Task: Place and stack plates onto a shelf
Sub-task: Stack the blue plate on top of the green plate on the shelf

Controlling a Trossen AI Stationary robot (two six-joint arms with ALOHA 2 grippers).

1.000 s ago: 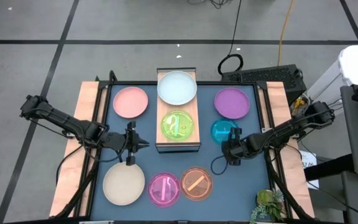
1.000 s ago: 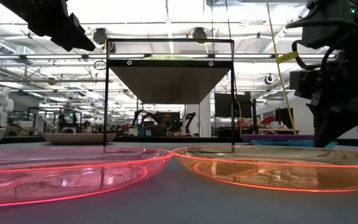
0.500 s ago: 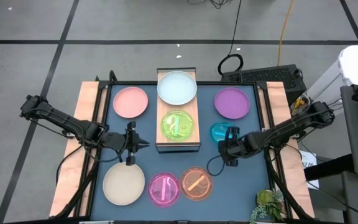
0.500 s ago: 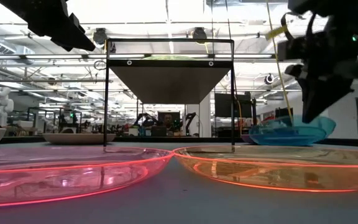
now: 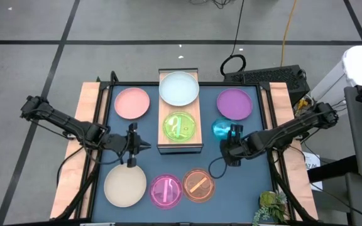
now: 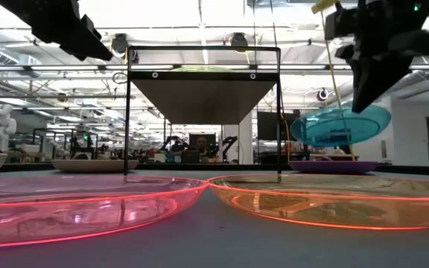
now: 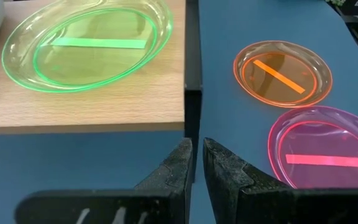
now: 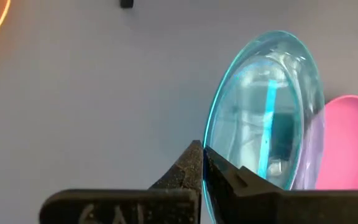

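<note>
The right gripper [image 5: 232, 145] is clamped on the rim of the teal plate [image 5: 221, 130], which stands at about twelve o'clock from its fingers and, in the low view, hangs tilted clear of the table [image 5: 250, 188]. The plate is just off the shelf [image 5: 195, 145] at three o'clock, with the purple plate [image 5: 234, 103] beyond. The green plate [image 5: 180, 126] and pale blue-white plate [image 5: 179, 88] lie on the shelf. The left gripper [image 5: 134, 145] waits at the shelf's nine o'clock, fingers nearly together, apparently holding nothing.
</note>
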